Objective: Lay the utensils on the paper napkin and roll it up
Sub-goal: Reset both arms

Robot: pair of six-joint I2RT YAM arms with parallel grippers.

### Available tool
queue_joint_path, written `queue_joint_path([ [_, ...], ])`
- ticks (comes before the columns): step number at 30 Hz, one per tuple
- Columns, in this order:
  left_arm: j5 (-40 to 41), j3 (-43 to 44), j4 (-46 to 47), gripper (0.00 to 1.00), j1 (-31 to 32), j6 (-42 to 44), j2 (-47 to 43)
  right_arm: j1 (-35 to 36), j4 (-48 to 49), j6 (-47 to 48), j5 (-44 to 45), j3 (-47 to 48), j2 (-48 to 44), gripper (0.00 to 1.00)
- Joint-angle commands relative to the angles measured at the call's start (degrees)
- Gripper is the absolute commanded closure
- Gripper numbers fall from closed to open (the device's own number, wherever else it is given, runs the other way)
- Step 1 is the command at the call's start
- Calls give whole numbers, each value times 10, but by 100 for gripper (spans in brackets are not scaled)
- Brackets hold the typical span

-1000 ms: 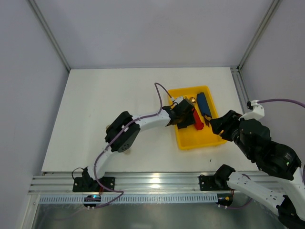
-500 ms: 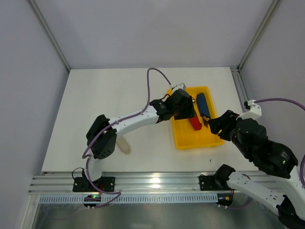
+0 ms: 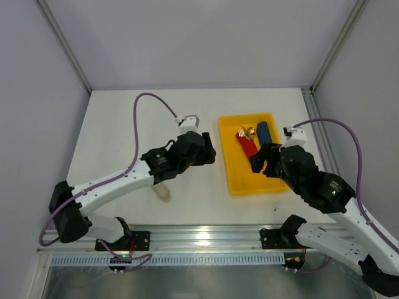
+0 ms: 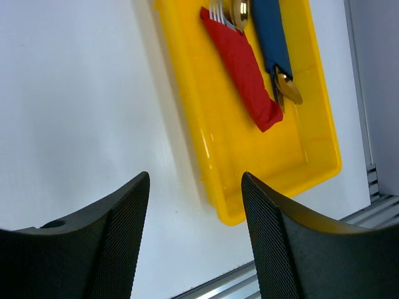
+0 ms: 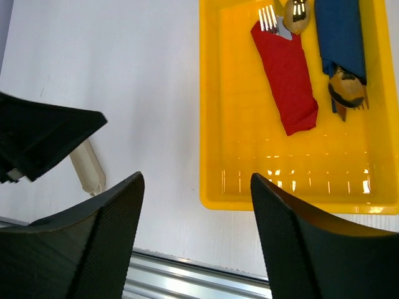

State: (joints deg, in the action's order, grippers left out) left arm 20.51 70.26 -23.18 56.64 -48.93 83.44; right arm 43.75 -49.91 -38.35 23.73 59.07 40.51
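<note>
The red paper napkin (image 3: 247, 146) lies rolled up in the yellow tray (image 3: 232, 180), with the fork's tines (image 5: 268, 17) and the spoon's bowl (image 5: 297, 12) sticking out of its far end. It also shows in the left wrist view (image 4: 242, 62) and the right wrist view (image 5: 288, 73). My left gripper (image 3: 210, 154) is open and empty over the table, left of the tray. My right gripper (image 3: 257, 163) is open and empty above the tray's near part.
A dark-blue roll (image 3: 264, 132) with gold utensil ends (image 5: 346, 88) lies beside the red one in the tray. A pale beige sleeve (image 3: 162, 192) lies on the table near the front edge. The metal rail (image 5: 187, 277) runs along the table's front.
My left arm has pulled back leftward out of the tray, leaving the red roll lying there. My right gripper has moved left over the tray's near part.
</note>
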Motion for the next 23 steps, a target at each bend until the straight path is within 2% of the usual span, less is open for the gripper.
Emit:
queue_joint_path([
  [1, 87, -52, -26, 37, -5, 15, -92, -2, 86, 40, -34, -17, 38, 25],
  [6, 110, -141, -63, 34, -22, 6, -175, -2, 136, 65, -48, -27, 107, 12],
  [7, 112, -154, -71, 33, -24, 5, -188, -2, 140, 68, -47, -32, 115, 9],
  [8, 108, -168, -73, 32, -28, 5, -220, -2, 144, 68, -37, -33, 123, 1],
  [10, 96, -211, -76, 26, -42, 2, -271, -2, 151, 68, -34, -40, 141, 1],
  [15, 84, -292, -78, 5, -65, -9, -364, -2, 208, 64, -53, -82, 163, 0],
  [18, 72, -320, -72, 1, -72, -19, -421, -2, 241, 56, -65, -104, 176, 1],
  [22, 5, -381, -37, 1, -88, -31, -471, -4, 288, 42, -88, -163, 184, 1],
  [23, -8, -390, -26, 1, -91, -28, -478, -4, 327, 44, -100, -178, 181, 1],
])
